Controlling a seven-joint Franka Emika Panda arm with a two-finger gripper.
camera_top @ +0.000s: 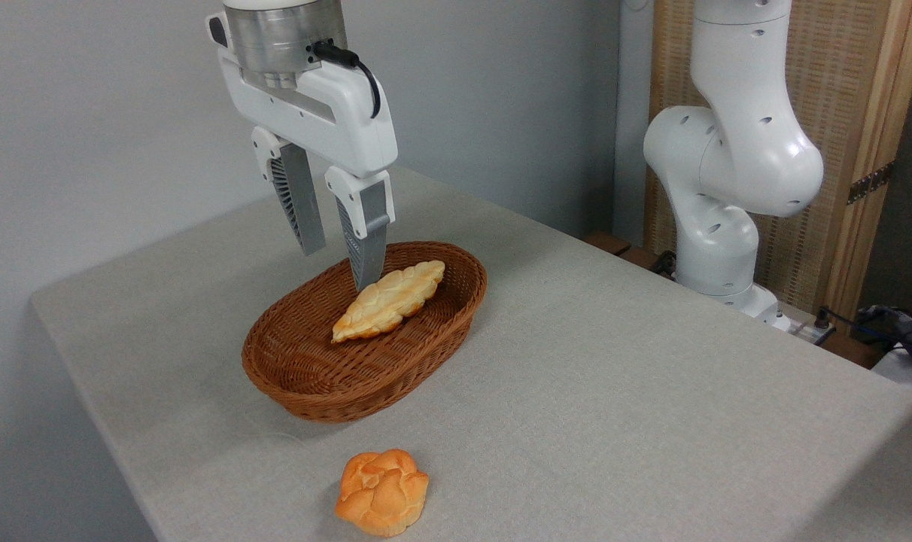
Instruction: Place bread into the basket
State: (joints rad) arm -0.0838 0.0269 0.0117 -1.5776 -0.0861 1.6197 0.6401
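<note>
- Gripper (340, 263) is held above the basket (305, 376), jaws parted, nothing grasped.
- Braided loaf (390, 299) is seen lying inside the basket.
- Bread (383, 491) is left on the table (614, 376), near the front edge, apart from the basket.

Pale braided loaf (390, 299) I saw lying tilted, grey cloth-covered table (614, 391) under it, plain grey wall (102, 128) behind, wooden woven-panel screen (855, 113) at far right, cables (877, 324) beside it.
</note>
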